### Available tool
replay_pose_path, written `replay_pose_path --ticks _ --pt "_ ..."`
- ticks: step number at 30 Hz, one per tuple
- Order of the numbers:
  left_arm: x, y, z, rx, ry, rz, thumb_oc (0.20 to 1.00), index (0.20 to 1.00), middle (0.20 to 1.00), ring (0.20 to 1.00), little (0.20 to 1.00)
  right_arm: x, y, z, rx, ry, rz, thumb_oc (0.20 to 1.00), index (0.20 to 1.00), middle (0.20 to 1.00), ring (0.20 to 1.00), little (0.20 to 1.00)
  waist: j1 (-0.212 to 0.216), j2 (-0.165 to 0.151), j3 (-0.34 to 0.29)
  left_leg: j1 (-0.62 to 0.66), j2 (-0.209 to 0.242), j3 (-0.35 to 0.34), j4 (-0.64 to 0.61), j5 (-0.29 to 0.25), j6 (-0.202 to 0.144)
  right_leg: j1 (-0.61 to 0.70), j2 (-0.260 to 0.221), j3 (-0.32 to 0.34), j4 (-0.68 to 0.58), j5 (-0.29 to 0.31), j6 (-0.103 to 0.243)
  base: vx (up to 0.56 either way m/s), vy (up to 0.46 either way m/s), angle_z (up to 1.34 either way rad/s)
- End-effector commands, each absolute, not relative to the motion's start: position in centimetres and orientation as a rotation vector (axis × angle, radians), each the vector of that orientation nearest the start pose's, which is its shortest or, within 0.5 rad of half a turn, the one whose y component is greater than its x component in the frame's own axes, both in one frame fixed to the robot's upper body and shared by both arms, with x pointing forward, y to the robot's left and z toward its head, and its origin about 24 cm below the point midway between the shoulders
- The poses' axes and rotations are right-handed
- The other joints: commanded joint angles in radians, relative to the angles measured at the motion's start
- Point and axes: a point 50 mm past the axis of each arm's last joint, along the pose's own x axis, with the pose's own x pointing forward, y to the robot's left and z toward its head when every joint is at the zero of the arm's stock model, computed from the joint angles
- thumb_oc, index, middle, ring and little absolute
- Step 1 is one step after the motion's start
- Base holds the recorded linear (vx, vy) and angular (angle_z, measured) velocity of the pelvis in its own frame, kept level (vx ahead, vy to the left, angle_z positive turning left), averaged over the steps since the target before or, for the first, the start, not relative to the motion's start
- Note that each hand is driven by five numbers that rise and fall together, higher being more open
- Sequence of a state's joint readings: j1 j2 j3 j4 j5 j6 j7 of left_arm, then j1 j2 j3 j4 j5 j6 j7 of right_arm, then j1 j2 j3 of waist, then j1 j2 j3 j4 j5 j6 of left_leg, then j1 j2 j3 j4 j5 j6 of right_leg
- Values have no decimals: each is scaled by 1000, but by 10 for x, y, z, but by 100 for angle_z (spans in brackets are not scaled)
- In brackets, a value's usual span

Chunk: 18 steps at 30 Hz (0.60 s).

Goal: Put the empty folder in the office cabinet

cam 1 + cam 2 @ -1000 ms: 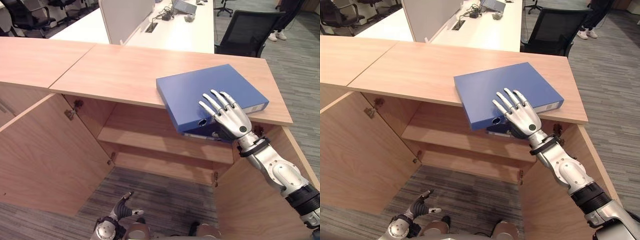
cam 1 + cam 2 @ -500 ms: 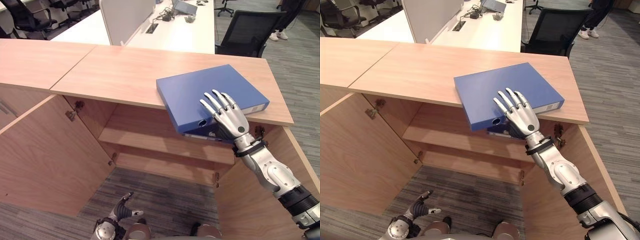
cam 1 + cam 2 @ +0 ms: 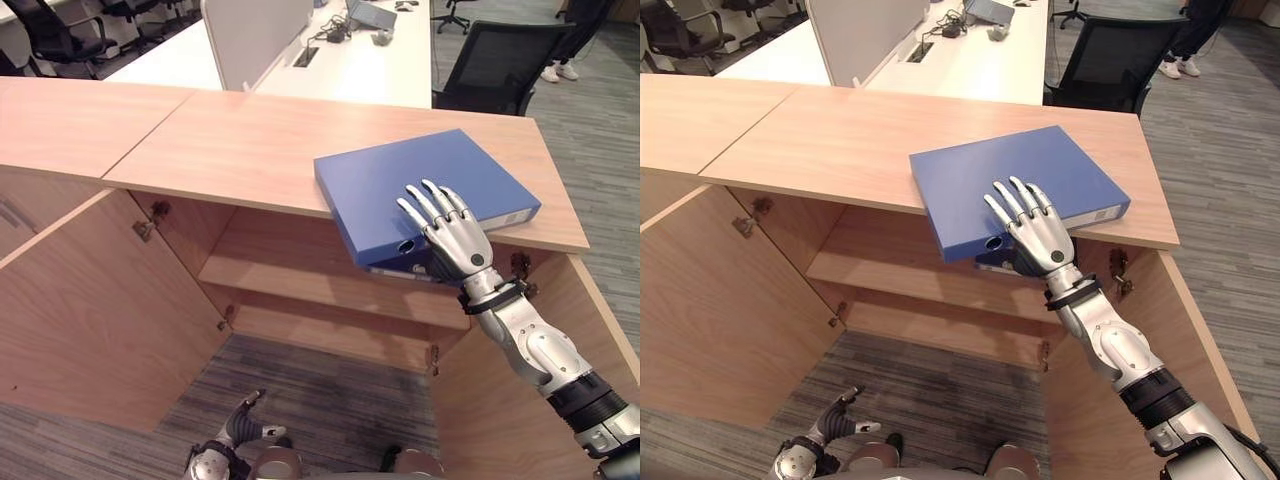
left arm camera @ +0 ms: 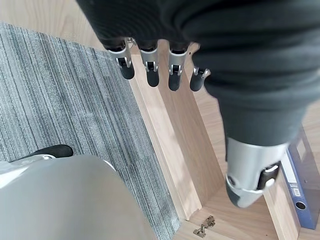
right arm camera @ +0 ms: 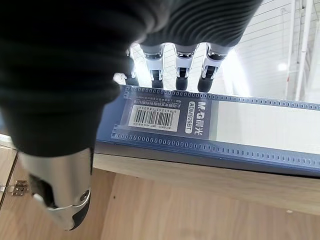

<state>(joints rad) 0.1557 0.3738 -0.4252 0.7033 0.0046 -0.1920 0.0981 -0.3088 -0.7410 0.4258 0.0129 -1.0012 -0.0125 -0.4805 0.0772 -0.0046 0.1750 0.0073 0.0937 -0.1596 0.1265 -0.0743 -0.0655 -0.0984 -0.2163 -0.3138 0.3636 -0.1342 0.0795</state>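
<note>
Folder, flat blue plastic [image 3: 425,188], is lying right of centre; right hand [image 3: 447,232] is resting outstretched fingers on it, nothing gripped; grasping comes next.

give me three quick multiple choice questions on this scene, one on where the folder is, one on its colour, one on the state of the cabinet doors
1. Where does the folder lie?
A. on the cabinet top, one corner past the front edge
B. on the inner shelf
C. on the carpet

2. What colour is the folder?
A. red
B. blue
C. green

3. How do the cabinet doors stand?
A. both shut
B. both swung open
C. removed

Answers:
1 A: the folder rests on the cabinet top with its near corner overhanging, the right hand spread flat on it.
2 B: its cover and spine are blue.
3 B: the left door and the right door stand out from the cabinet, baring the shelf.
</note>
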Motion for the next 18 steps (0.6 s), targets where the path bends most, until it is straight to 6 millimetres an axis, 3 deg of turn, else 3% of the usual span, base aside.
replay_pose_path --ticks 1,2,18 --pt "147 212 -103 468 615 -181 1000 1000 1000 1000 1000 296 -172 148 -1574 -822 -150 373 373 373 373 373 31 0 6 -4 -25 1 68 -72 13 117 61 42 -16 -71 23 0 0 0" --pt "146 212 -104 466 617 -179 1000 1000 1000 1000 1000 297 -171 148 -1568 -825 -147 200 200 200 200 200 33 0 5 -4 -25 1 67 -73 14 117 61 43 -16 -70 23 0 0 0" --pt "146 215 -102 457 609 -158 1000 1000 1000 1000 1000 298 -167 146 -1540 -815 -136 200 200 200 200 200 39 5 6 5 -31 1 57 -75 21 115 59 48 -15 -69 26 0 0 0"
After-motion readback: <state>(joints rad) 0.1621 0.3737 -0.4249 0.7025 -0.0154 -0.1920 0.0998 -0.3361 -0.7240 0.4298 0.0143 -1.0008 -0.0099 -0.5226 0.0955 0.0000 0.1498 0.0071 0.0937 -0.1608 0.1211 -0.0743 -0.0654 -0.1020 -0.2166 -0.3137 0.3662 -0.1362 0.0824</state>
